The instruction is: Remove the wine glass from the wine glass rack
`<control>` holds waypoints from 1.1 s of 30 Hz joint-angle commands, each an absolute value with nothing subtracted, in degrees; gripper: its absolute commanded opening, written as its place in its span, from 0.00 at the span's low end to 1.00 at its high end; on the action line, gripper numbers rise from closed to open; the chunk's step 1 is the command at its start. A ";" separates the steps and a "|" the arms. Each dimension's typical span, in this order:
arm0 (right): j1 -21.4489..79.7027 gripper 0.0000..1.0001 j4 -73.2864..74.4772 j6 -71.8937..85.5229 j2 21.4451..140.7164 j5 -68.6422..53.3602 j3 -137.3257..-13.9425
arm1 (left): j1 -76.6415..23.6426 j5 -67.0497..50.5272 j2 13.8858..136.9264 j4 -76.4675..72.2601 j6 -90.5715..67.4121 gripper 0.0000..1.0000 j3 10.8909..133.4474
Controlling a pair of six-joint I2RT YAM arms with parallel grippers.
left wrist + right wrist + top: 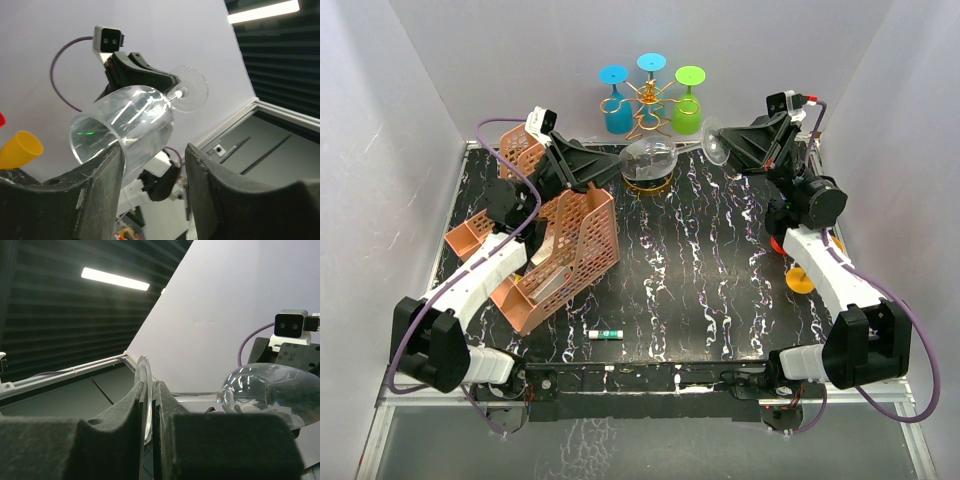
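A clear wine glass point(648, 158) lies on its side in the air, just in front of the gold wire wine glass rack point(650, 100) and over its ring base point(648, 186). My right gripper point(720, 148) is shut on the glass's round foot point(144, 390), which is pinched edge-on between the pads. The bowl point(265, 385) points toward the left arm. My left gripper point(154, 165) straddles one wall of the bowl point(125, 120) with its jaws partly apart. The bowl rests against the left finger point(100, 185), and a gap shows to the other finger point(215, 185).
Blue point(617, 110), teal point(651, 65) and green point(688, 105) glasses hang upside down on the rack. A pink mesh organizer point(575, 250) lies tilted under the left arm. An orange glass point(800, 275) lies by the right arm, and a small marker point(605, 333) lies near the front edge.
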State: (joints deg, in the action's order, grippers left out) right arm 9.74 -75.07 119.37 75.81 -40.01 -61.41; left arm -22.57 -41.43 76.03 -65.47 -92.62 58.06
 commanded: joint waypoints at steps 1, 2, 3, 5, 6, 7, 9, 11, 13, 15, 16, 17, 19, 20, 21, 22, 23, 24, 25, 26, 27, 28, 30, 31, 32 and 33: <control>9.68 0.08 -80.80 126.43 75.74 -36.10 -60.03 | -22.40 -42.34 77.52 -82.87 -101.10 0.46 59.68; 9.69 0.08 -80.96 126.58 75.84 -35.84 -59.50 | -22.41 -42.24 77.94 -85.12 -102.10 0.43 59.75; 9.70 0.08 -81.21 126.92 75.92 -35.72 -58.88 | -22.41 -42.28 78.11 -85.99 -102.76 0.40 59.83; 9.72 0.08 -81.47 127.15 76.15 -35.36 -57.89 | -22.41 -42.48 78.09 -84.97 -102.54 0.33 59.94; 9.67 0.08 -81.45 127.17 76.26 -35.41 -57.58 | -22.41 -42.53 77.91 -83.86 -101.85 0.31 59.82; 9.71 0.08 -81.47 127.30 76.43 -35.44 -57.36 | -22.42 -42.49 77.55 -82.91 -101.16 0.31 59.66; 9.64 0.08 -81.47 127.34 76.74 -35.53 -56.90 | -22.46 -42.58 77.10 -82.03 -100.29 0.30 59.41; 9.72 0.08 -81.64 127.69 77.09 -35.66 -56.49 | -22.50 -42.92 77.20 -82.35 -100.31 0.30 59.77; 9.70 0.08 -82.02 127.96 77.52 -35.85 -56.29 | -22.58 -43.42 77.62 -82.86 -100.66 0.31 60.29; 9.69 0.08 -82.84 128.44 77.96 -36.08 -56.21 | -22.72 -43.75 77.91 -83.00 -100.76 0.31 60.62; 9.74 0.08 -83.03 128.63 78.18 -36.18 -56.17 | -22.81 -43.84 78.02 -83.07 -100.80 0.32 60.78; 9.75 0.08 -83.20 128.74 78.36 -36.33 -56.15 | -22.89 -44.04 78.09 -83.26 -100.77 0.32 60.95; 9.74 0.08 -83.30 128.90 78.64 -36.52 -56.04 | -23.01 -44.31 78.13 -83.12 -100.69 0.33 61.27; 9.75 0.08 -83.28 128.90 78.74 -36.56 -55.99 | -23.03 -44.66 78.13 -82.77 -100.45 0.33 61.52; 9.76 0.08 -83.32 128.97 78.81 -36.65 -55.91 | -23.10 -44.97 78.13 -82.45 -100.19 0.33 61.74; 9.69 0.08 -83.29 128.94 78.87 -36.71 -55.78 | -23.12 -45.04 78.13 -82.01 -100.01 0.33 61.85; 9.67 0.08 -83.24 128.96 78.92 -36.90 -55.68 | -23.18 -45.13 78.13 -81.70 -99.82 0.33 61.96; 9.71 0.08 -83.01 128.98 78.98 -37.02 -55.64 | -23.27 -45.42 78.13 -81.12 -99.47 0.33 62.31; 9.78 0.08 -82.79 129.00 79.01 -37.22 -55.64 | -23.41 -45.84 78.13 -80.07 -98.99 0.33 62.64; 9.79 0.08 -82.72 128.88 79.08 -37.33 -55.63 | -23.53 -46.38 78.13 -78.86 -98.31 0.33 62.88; 9.76 0.08 -82.66 128.91 79.10 -37.35 -55.63 | -23.59 -46.60 78.09 -77.94 -97.66 0.32 62.92; 9.80 0.08 -82.68 128.83 79.10 -37.50 -55.62 | -23.64 -46.58 77.93 -77.46 -97.31 0.32 62.85; 9.84 0.08 -82.65 128.81 79.16 -37.60 -55.44 | -23.64 -46.66 77.87 -77.35 -97.07 0.30 62.87; 9.83 0.07 -82.64 128.78 79.14 -37.56 -55.31 | -23.73 -46.79 77.92 -77.11 -96.91 0.28 62.99; 9.81 0.08 -82.57 128.73 79.18 -37.61 -55.08 | -23.80 -46.84 77.95 -76.71 -96.73 0.26 63.16; 9.76 0.08 -82.52 128.69 79.19 -37.64 -54.94 | -23.89 -46.90 77.96 -76.28 -96.50 0.25 63.25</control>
